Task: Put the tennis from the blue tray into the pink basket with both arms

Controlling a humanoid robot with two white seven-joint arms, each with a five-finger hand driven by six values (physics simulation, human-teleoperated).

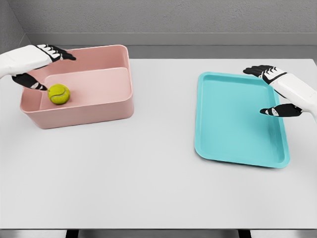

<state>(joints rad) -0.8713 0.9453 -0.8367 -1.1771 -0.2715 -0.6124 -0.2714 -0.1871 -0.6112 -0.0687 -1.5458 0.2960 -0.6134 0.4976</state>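
A yellow-green tennis ball (pixel 59 93) lies inside the pink basket (pixel 99 106) at its left end, on the basket floor. My left hand (pixel 47 67) hovers over the basket's left rim, just above the ball, with fingers spread and holding nothing. The blue tray (pixel 233 124) sits to the right with nothing on it. My right hand (pixel 270 91) hangs over the tray's right edge, fingers spread, thumb pointing left, holding nothing.
Both containers stand on a white table (pixel 148 173). A grey wall runs along the table's back edge. The table's front edge lies near the bottom of the picture.
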